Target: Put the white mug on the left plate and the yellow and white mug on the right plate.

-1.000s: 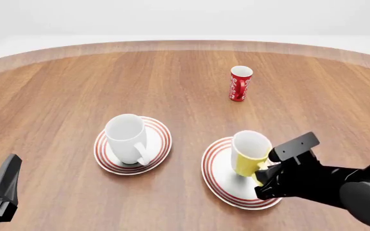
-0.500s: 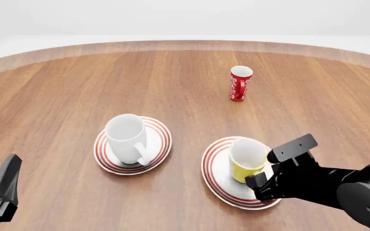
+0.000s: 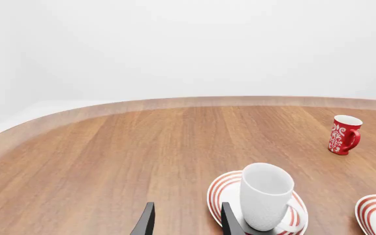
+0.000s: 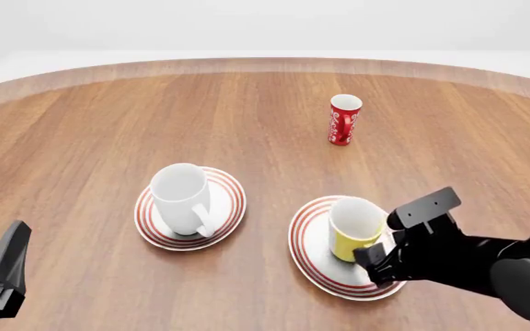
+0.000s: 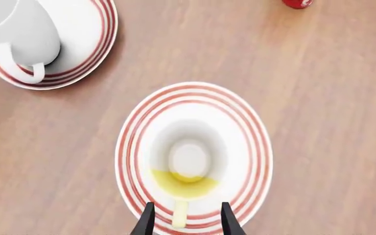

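White mug [image 4: 182,196] set upright on left plate [image 4: 229,200]: done. Yellow and white mug [image 4: 355,227] set on right plate [image 4: 308,238]. Right pincer [image 5: 183,221] parted, straddling handle w/o grip; retreat left. Left pincer [image 3: 184,223] parted, empty.

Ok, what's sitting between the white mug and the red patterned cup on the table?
Nothing: in the front view the stretch from the white mug to the red patterned cup is bare wood, past the left plate rim.

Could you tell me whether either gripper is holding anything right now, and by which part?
Nothing is held: the right gripper is open astride the yellow and white mug handle; the left gripper is empty.
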`<state>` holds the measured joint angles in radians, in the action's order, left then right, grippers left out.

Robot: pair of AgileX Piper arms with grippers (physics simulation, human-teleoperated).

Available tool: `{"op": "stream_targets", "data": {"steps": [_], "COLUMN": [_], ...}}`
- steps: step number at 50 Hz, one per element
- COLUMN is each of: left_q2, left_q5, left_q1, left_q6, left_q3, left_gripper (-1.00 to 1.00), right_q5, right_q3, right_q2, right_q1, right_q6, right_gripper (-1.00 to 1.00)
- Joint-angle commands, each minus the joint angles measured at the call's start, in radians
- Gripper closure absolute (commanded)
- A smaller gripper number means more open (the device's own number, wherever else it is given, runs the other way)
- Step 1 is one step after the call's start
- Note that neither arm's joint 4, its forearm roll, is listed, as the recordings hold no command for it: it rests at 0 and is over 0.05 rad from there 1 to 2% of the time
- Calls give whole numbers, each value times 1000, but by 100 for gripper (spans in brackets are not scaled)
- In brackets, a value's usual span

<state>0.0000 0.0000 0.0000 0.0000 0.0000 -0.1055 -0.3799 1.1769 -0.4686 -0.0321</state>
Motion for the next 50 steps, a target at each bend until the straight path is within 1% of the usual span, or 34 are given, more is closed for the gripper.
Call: {"op": "stream_targets", "data": {"steps": [1,4,13,18,26,27,35,41,47,50], "left_q2": [0,0,0,0,0,0,0,0,0,0], "left_q5": [0,0,0,0,0,0,0,0,0,0], "left_q1": [0,0,0,0,0,0,0,0,0,0], "left_q6": [0,0,0,0,0,0,0,0,0,0], "left_q3": [0,0,0,0,0,0,0,0,0,0], "left_gripper": [-100,-100,-100,-100,-100,-100,-100,-100,-100,-100], "right_q5": [-57,-81,-192,-234,-318,-339,-387,-404,-402,-388], "right_q3": [-14,-17,-49,-66,-164,-199,-304,-367,-429,-435], "right_q2": [-63,-92,-212,-258,-329,-343,-367,-370,-363,-356], "right_q1": [10,17,39,45,31,30,21,18,9,5], "right_q6": [13,19,54,62,52,49,45,46,34,27], "right_gripper": [-100,-100,-100,-100,-100,-100,-100,-100,-100,-100]}}
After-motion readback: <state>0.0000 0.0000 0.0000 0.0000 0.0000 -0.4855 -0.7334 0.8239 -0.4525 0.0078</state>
